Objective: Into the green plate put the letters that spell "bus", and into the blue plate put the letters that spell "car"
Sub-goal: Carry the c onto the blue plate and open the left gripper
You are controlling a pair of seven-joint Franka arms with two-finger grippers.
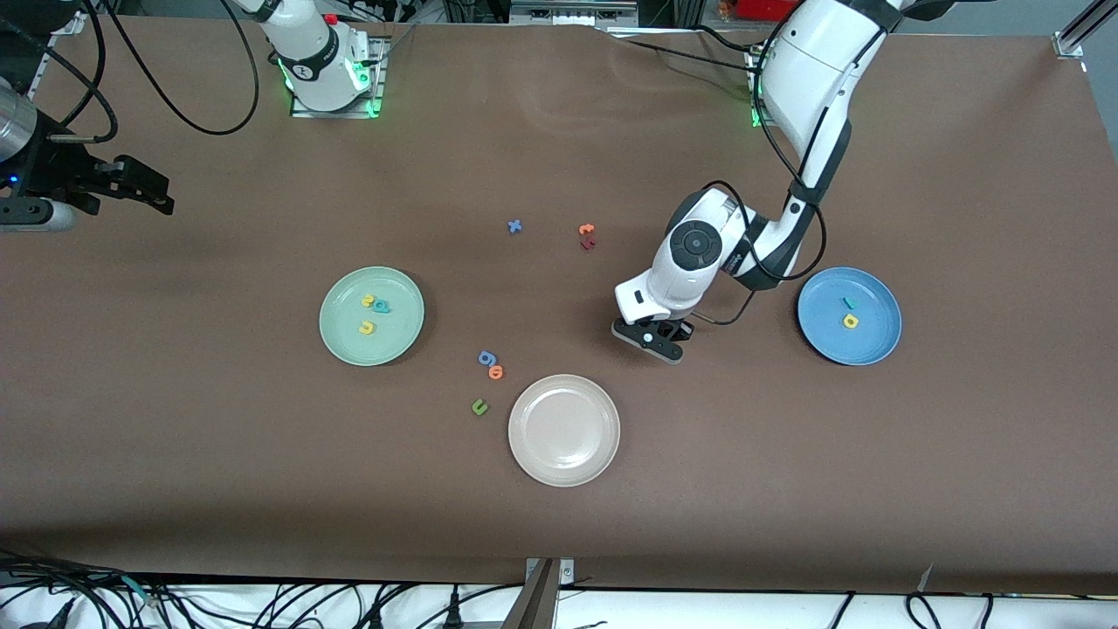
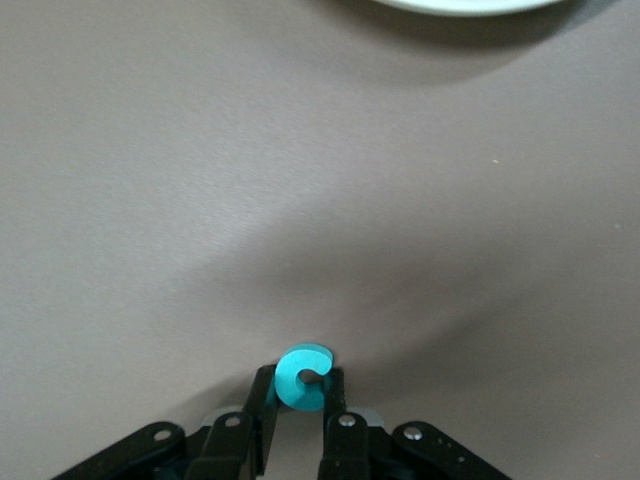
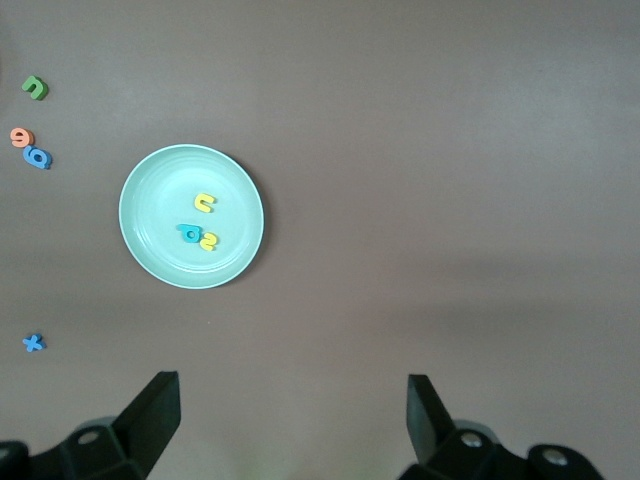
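My left gripper (image 1: 653, 339) is down at the table between the beige plate and the blue plate (image 1: 873, 339). It is shut on the teal c (image 2: 300, 376), which the front view hides. The blue plate holds a teal r (image 1: 848, 302) and a yellow a (image 1: 850, 321). In the green plate (image 1: 348, 341) lie a yellow s (image 1: 368, 301), a teal b (image 1: 381, 306) and a yellow u (image 1: 367, 328). My right gripper (image 1: 144, 188) waits open and empty over the right arm's end of the table, looking down on the green plate (image 3: 155, 245).
A beige plate (image 1: 564, 430) sits nearest the front camera. Beside it lie a blue g (image 1: 486, 357), an orange e (image 1: 496, 373) and a green u (image 1: 479, 406). Farther from the camera are a blue x (image 1: 514, 226), an orange t (image 1: 586, 230) and a dark red letter (image 1: 588, 244).
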